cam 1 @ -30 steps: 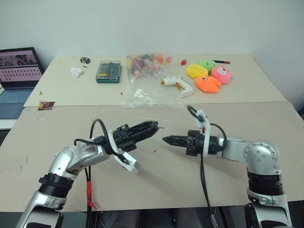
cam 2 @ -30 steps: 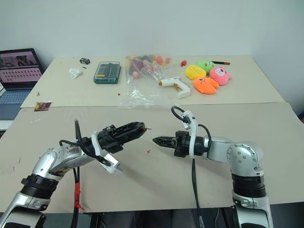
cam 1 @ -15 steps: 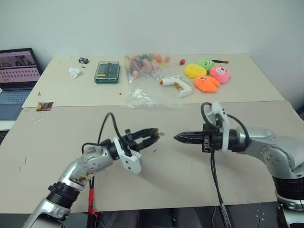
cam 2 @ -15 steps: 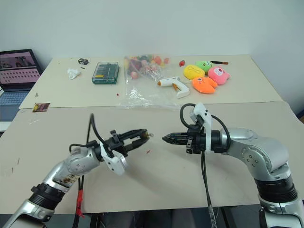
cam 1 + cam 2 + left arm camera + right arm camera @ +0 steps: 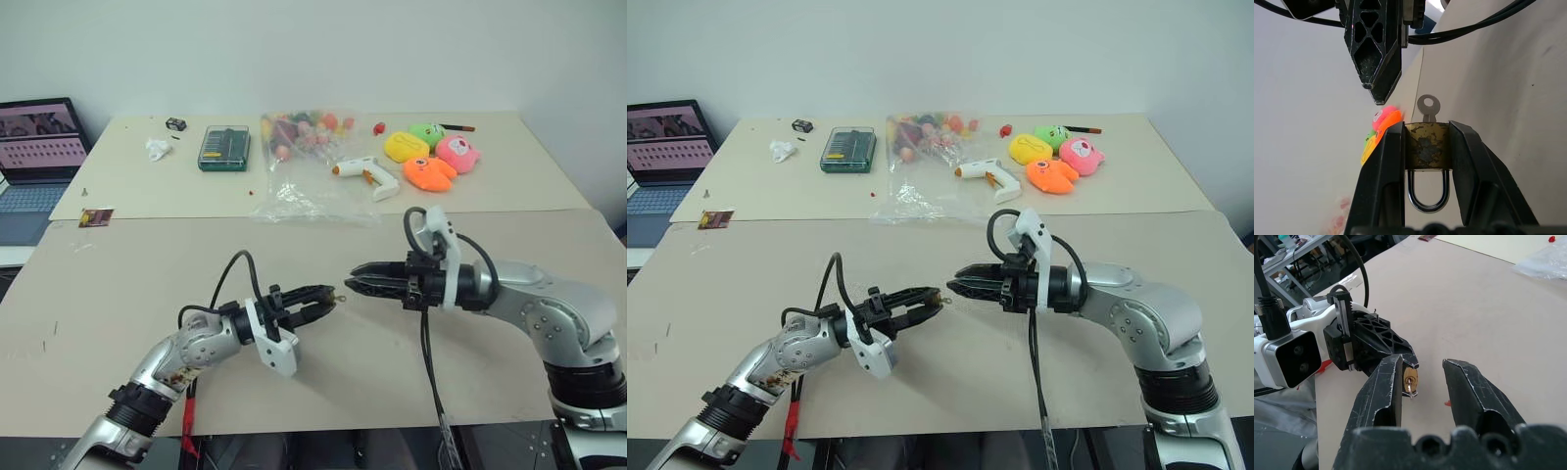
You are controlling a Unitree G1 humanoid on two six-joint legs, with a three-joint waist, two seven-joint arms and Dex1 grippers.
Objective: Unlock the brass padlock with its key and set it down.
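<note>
My left gripper (image 5: 1426, 128) is shut on the brass padlock (image 5: 1426, 144), clamping its scuffed gold body between both fingers. The silver shackle (image 5: 1426, 198) loops back toward the wrist. The small silver key (image 5: 1426, 106) sticks out of the padlock's end, past the fingertips. In the eye views this gripper (image 5: 328, 298) hovers over the tan table (image 5: 127, 284), pointing right. My right gripper (image 5: 1422, 367) points left, its tips just short of the key (image 5: 1409, 390), and stands open with nothing between the fingers. One right finger (image 5: 1374, 54) hangs close beside the key.
Along the far half of the table lie a green screwdriver case (image 5: 223, 147), a clear bag of colourful bits (image 5: 304, 147), a white glue gun (image 5: 367, 174) and bright plush toys (image 5: 431, 157). A laptop (image 5: 37, 147) sits far left. A small packet (image 5: 95, 217) lies near the seam.
My right gripper's fingers have parted from shut and it has closed in on the key. My left gripper has sunk lower and rolled, still holding the padlock.
</note>
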